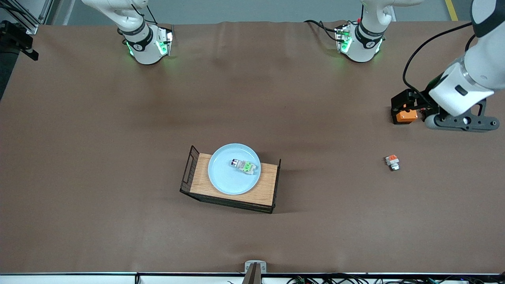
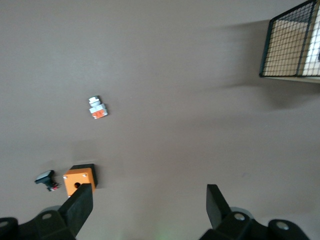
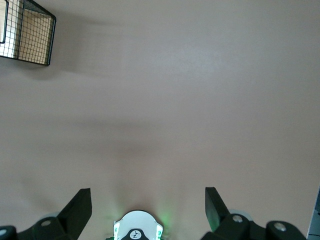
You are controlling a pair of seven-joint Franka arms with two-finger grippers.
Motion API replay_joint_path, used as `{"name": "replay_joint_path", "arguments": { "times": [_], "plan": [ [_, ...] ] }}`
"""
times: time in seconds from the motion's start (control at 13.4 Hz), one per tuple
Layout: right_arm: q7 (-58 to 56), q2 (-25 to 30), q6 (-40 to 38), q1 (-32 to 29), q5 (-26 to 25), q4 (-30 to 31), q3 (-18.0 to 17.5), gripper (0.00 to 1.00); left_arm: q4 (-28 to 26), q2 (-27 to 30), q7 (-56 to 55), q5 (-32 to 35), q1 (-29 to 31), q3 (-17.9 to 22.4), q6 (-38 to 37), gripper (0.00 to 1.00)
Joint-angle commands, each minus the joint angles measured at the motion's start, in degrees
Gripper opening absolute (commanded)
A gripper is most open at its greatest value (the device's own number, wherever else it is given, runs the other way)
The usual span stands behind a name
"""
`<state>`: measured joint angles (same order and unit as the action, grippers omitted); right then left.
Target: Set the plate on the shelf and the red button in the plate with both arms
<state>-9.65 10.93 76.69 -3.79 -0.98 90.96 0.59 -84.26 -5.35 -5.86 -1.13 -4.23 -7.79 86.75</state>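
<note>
Front view: the round pale-blue plate [image 1: 233, 169] sits on a wooden-floored black wire tray [image 1: 265, 185] mid-bench, and the small silver-grey push-button unit with a green block and red cap [image 1: 243, 165] lies on its side in the plate, its long axis slanting across it, cap end toward the right arm's end of the bench. Both look placed. The plate overhangs the tray, so a knock to the tray could tip it or roll the button out.

Left wrist view: the left gripper [image 2: 150, 202] has its jaws wide apart and empty, above bare brown bench [image 2: 175, 75]. An orange box with a hole [image 2: 78, 180] is just beside one jaw, and a grey piece with an orange block [image 2: 97, 107] is well apart. A descent could clip the box.

Right wrist view: the right gripper [image 3: 148, 202] waits above bare bench, jaws wide and empty, well apart from the tray.
</note>
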Motion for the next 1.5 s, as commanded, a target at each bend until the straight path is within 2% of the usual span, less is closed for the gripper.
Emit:
{"name": "replay_joint_path", "arguments": {
  "times": [0.0, 1.42],
  "plan": [
    [0.4, -0.7, -0.1, 0.5, -0.7, -1.0, 0.1, 1.0, -8.0, 6.2, 2.1, 1.4, 0.0, 0.1, 4.0, 1.0],
    [0.8, -0.8, -0.3, 0.6, -0.7, -2.2, 0.2, 1.0, -8.4, 9.2, -0.1, 2.4, -0.4, -0.4, 3.9, 1.0]
  ]
}}
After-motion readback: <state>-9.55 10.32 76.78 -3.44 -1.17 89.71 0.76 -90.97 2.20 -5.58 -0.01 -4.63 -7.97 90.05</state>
